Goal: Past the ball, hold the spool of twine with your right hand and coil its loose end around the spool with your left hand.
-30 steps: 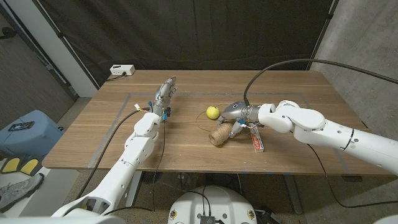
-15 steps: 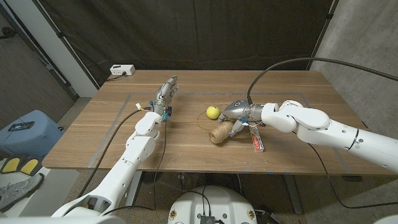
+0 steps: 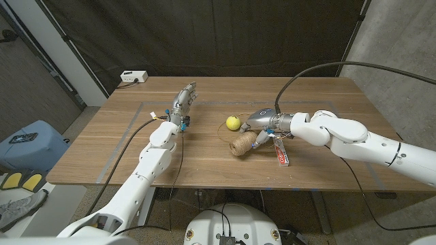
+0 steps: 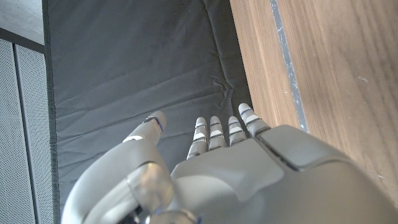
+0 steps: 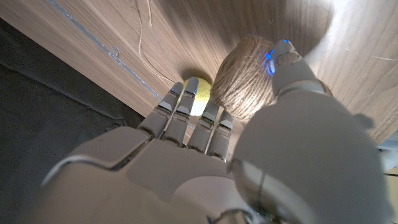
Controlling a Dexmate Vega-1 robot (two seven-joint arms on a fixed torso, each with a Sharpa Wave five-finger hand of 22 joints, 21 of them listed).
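Right hand point(image 3: 261, 122) slid slightly left, fingers closed on twine spool point(image 3: 240, 145) at frame center, gripping it. Yellow ball point(image 3: 234, 122) just above spool. Left hand point(image 3: 181, 102) waits upper left, fingers straight, holding nothing.

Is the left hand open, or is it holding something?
Open: the left hand holds nothing, its fingers straight and apart from the thumb.

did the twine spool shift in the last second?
Yes, slightly. In the head view the tan twine spool sits closer to the small yellow ball, nudged toward the far edge with the right hand on it.
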